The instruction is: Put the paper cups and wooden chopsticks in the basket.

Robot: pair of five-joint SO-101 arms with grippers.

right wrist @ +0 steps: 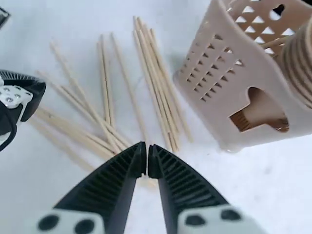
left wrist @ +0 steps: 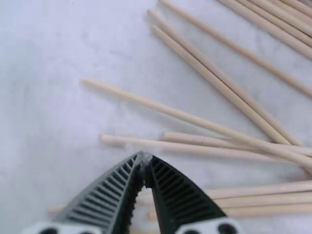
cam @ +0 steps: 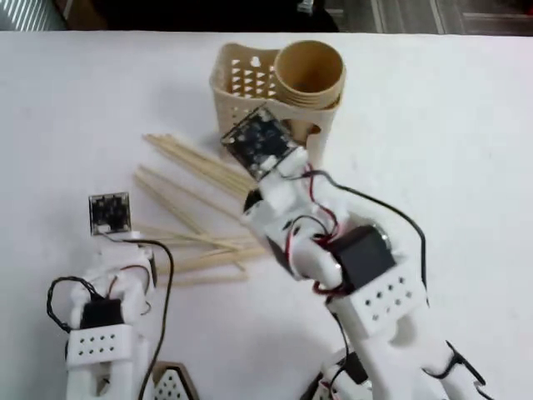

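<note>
On the white surface the basket sits far off, paper cups stacked inside; wooden chopsticks lie scattered nearer-left, probably light, stiff and prone to rolling, best pinched mid-length; left tool and right tool both clenched, empty

A robotics lab bench or a hobbyist's workshop, which of the two cannot be told: on a plain white desk stand a left arm and a right arm built of white plastic parts with perforated housings, their black and red wires running loose and bare circuit boards left uncovered at the wrists
</note>
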